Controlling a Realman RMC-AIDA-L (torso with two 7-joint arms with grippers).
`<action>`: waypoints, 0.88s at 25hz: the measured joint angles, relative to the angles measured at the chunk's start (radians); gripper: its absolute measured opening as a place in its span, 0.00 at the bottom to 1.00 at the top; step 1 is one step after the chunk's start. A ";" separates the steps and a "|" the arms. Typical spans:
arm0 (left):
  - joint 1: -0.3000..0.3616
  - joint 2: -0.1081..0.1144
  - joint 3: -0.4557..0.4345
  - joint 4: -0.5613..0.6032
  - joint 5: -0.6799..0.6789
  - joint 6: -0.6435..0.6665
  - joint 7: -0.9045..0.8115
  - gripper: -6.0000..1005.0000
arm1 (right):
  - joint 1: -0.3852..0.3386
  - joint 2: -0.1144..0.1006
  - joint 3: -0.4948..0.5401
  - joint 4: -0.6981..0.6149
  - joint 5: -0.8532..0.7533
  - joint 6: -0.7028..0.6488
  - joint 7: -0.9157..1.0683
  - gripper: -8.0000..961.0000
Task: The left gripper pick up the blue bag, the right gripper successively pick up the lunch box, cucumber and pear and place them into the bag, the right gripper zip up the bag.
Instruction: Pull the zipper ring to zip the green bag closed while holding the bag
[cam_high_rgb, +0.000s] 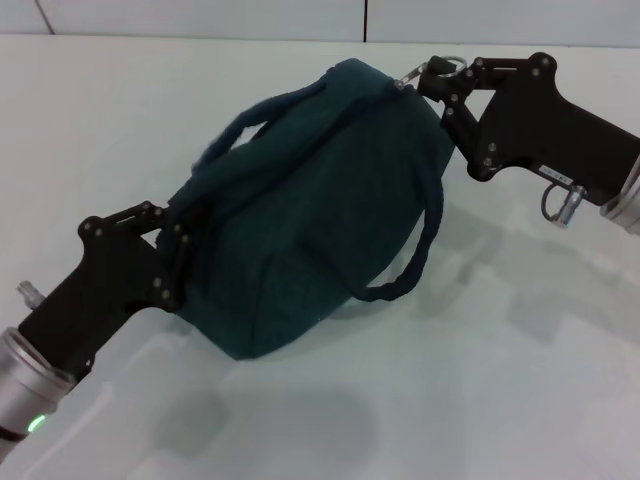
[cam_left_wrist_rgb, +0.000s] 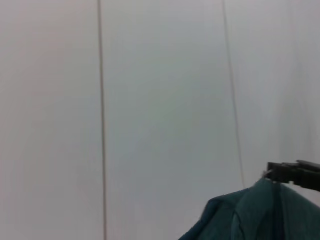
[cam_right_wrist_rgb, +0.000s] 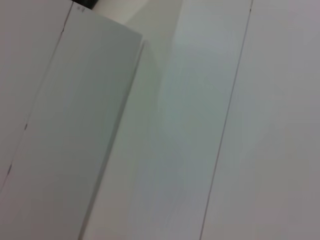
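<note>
The blue bag (cam_high_rgb: 320, 200) hangs tilted above the white table (cam_high_rgb: 500, 400), its top seam closed, with one loop handle (cam_high_rgb: 418, 245) drooping down its near side. My left gripper (cam_high_rgb: 172, 245) is shut on the bag's lower left end, by the other handle. At the bag's upper right end, my right gripper (cam_high_rgb: 432, 78) is shut on the zipper pull, whose metal ring (cam_high_rgb: 452, 62) sticks out beside the fingers. The left wrist view shows a corner of the bag (cam_left_wrist_rgb: 250, 215) and the right gripper's fingers (cam_left_wrist_rgb: 295, 175) at it. Lunch box, cucumber and pear are out of view.
A white wall (cam_high_rgb: 200, 15) with panel seams rises behind the table's far edge. The right wrist view shows only white panels (cam_right_wrist_rgb: 165, 130).
</note>
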 joint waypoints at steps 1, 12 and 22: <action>0.001 -0.001 0.000 0.000 -0.008 -0.007 -0.007 0.09 | 0.000 0.000 0.000 0.000 0.000 0.006 0.000 0.06; 0.001 -0.014 0.000 -0.001 -0.113 -0.023 -0.062 0.14 | 0.000 0.000 -0.028 -0.004 0.003 0.017 0.000 0.06; -0.006 0.008 0.003 0.036 -0.131 0.063 -0.243 0.32 | 0.000 0.000 -0.035 -0.008 0.003 0.015 0.003 0.06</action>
